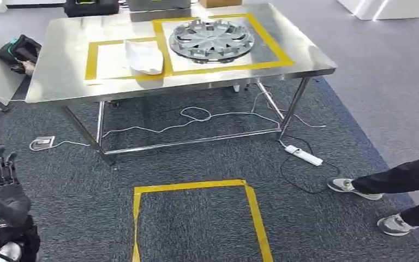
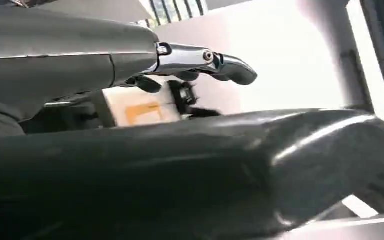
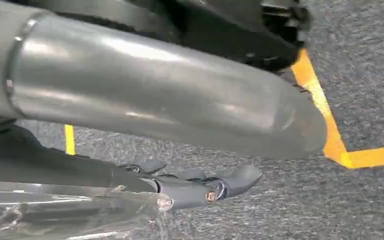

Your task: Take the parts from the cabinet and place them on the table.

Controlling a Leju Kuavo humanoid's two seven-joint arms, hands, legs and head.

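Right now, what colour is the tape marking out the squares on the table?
Yellow tape on the steel table, clearest in the head view.

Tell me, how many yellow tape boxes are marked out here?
3: two on the steel table, one around the white bag, one around the wheel cover; one on the carpet, partly cut off.

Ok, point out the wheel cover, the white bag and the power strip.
Wheel cover (image 1: pixel 211 39), head view, its hub.
White bag (image 1: pixel 143 56), head view, its middle.
Power strip (image 1: pixel 304 155), head view, middle of its white body, on the carpet.

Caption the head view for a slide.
Wheel cover and white part lie on the steel table; left hand empty.
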